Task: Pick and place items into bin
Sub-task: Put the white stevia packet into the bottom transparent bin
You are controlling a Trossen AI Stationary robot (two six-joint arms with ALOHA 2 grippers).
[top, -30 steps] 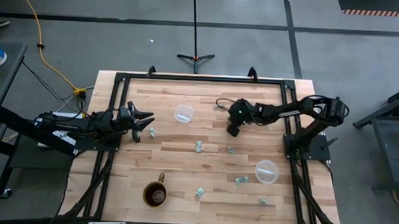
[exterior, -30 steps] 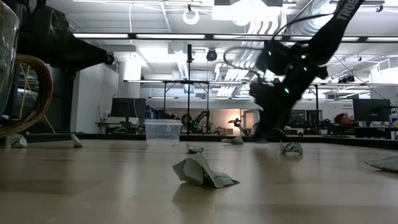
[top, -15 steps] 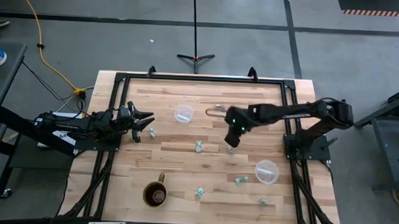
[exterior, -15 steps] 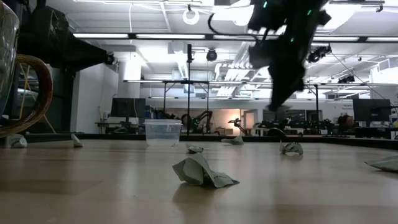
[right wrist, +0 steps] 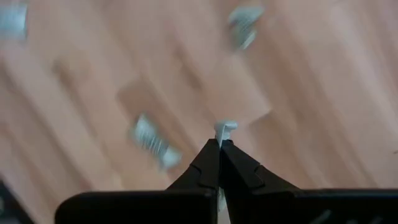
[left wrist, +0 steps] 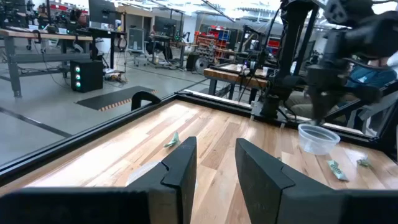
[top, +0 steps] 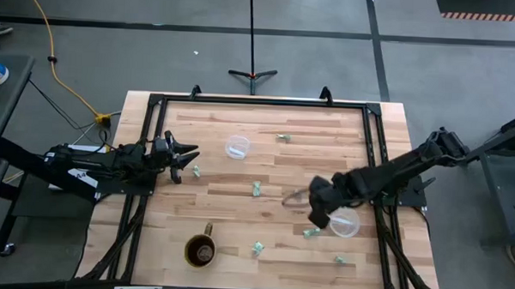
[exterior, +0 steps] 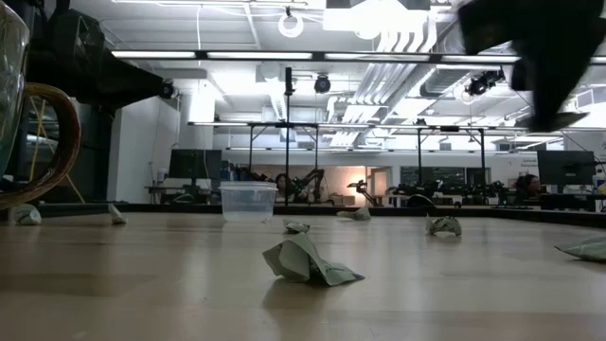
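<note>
Right gripper (right wrist: 219, 144): your dark fingers are pinched on a crinkled pale wrapper (right wrist: 225, 129), beside the clear plastic cup (top: 345, 222)
Left gripper (top: 188, 156): fingers apart, table's left edge
Other wrappers (top: 256, 189): scattered across wood planks (top: 238, 214)

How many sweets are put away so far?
Nothing shows inside the clear cup yet. The right gripper, beside it, is shut on one piece. Loose pieces, like one near the mug, lie on the table. The left gripper waits, open, at the left edge.
</note>
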